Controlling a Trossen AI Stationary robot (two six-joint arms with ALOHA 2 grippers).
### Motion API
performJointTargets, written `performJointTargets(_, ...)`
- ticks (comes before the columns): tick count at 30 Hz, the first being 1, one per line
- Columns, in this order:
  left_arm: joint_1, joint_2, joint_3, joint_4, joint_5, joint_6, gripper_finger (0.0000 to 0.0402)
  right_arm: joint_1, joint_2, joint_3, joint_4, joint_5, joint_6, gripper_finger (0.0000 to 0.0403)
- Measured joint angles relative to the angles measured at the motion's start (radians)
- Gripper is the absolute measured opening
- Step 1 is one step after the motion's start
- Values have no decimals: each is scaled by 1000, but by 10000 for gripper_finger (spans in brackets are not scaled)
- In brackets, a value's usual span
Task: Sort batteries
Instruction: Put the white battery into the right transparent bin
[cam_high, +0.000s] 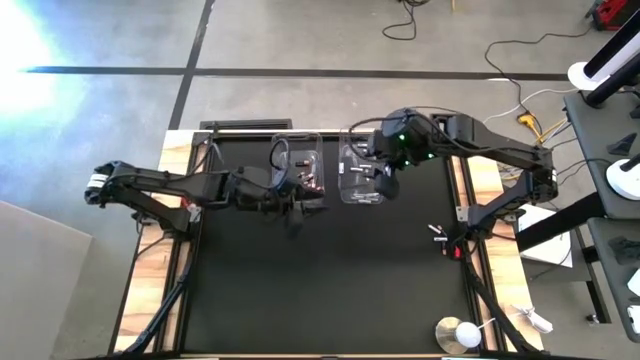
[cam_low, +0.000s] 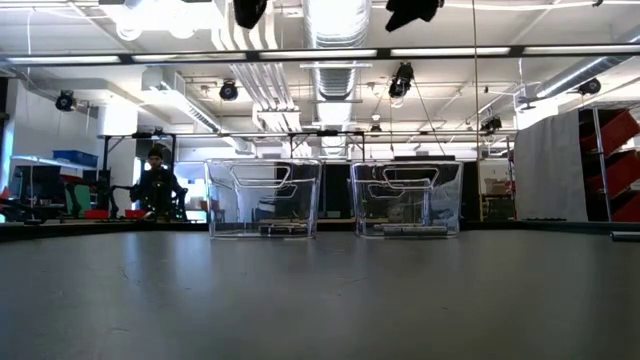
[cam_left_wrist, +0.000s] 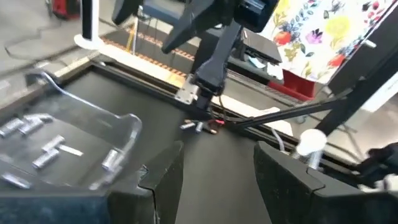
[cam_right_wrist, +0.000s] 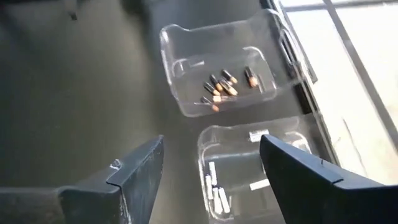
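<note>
- Two clear tubs stand side by side at the far middle of the black table (cam_high: 320, 290): the left tub (cam_high: 298, 165) and the right tub (cam_high: 362, 175).
- In the right wrist view, the dark batteries (cam_right_wrist: 225, 83) with reddish ends lie in a loose cluster on the floor of one tub, and the white batteries (cam_right_wrist: 214, 186) lie in the tub next to it.
- The right gripper (cam_right_wrist: 211, 168) hangs above the tubs, directly over the one with the white batteries; its two fingers stand well apart with nothing between them. The white batteries lie straight below the gap, and the dark ones lie farther ahead in the neighbouring tub.
- From above, the right gripper (cam_high: 383, 178) sits over the right tub.
- The left gripper (cam_left_wrist: 214, 177) is raised just beside the near edge of the left tub; its fingers are partly open and hold nothing.
- In the left wrist view, the silvery-white batteries (cam_left_wrist: 50, 149) show inside the clear tub (cam_left_wrist: 118, 134) just beside the left gripper's fingers, off to one side of the gap and not between them.
- A few loose batteries (cam_high: 438, 233) lie on the table near the right arm's base, well apart from both grippers; the left wrist view shows them (cam_left_wrist: 202, 124) ahead of the open fingers.
- In the low view both tubs stand upright on the table, with batteries lying flat on their floors (cam_low: 285, 229).
- A person (cam_low: 157, 185) is in the room beyond the table.
</note>
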Motion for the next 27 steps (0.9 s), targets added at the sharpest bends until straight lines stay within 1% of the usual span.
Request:
performJointTargets(4,-28,33,56,2,-2,-83,173,91,-4,2,31,-4,-21,247)
performJointTargets(6,-43,51,103,5,-29,-107,173,158,-13,2,39,-10,-12,241)
performJointTargets(11,-64,84,221,-15,-43,-61,173,312,-19,3,-9,-9,24,230)
performJointTargets(15,-72,101,290,-26,-44,-52,173,410,-18,-24,-66,56,80,229)
performJointTargets(19,-97,114,329,-28,-47,-2,173,508,-17,-61,-152,86,251,232)
performJointTargets(21,-125,117,347,-26,-45,55,173,559,-17,-78,-188,94,388,235)
performJointTargets(24,-167,115,371,-21,-42,125,173,623,-17,-118,-195,94,600,243)
performJointTargets(27,-213,102,377,-33,-42,175,173,660,-13,-157,-195,98,797,254)
